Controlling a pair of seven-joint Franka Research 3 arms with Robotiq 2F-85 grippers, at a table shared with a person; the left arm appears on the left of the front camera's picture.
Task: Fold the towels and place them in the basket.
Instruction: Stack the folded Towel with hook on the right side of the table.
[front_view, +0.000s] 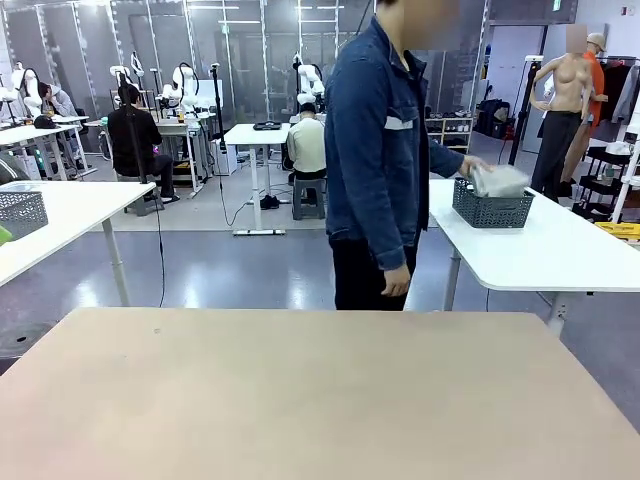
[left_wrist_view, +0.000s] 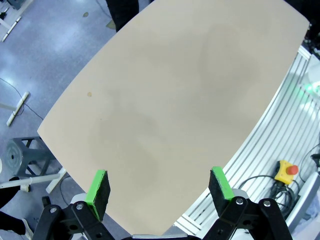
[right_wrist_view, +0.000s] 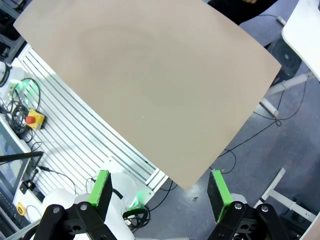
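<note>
Both grippers are hanging above the beige table (front_view: 320, 390) with jaws spread apart and nothing between them: the left gripper (left_wrist_view: 160, 192) over its near edge, the right gripper (right_wrist_view: 160, 192) beyond its corner. The basket (front_view: 491, 208) is sitting on a white side table (front_view: 560, 250) past the far right corner, well apart from both, long axis roughly across the picture. The person's hand (front_view: 470, 172) is pressing a pale towel (front_view: 500, 180) into it. The right arm is probably nearer.

From above, the right gripper (right_wrist_view: 159, 194) hangs with its green pads (right_wrist_view: 101, 186) spread wide, holding nothing. Below lies the beige tabletop (right_wrist_view: 150, 75), beside a ribbed white rail base (right_wrist_view: 80, 135) with a yellow emergency-stop box (right_wrist_view: 33, 120) and cables.
</note>
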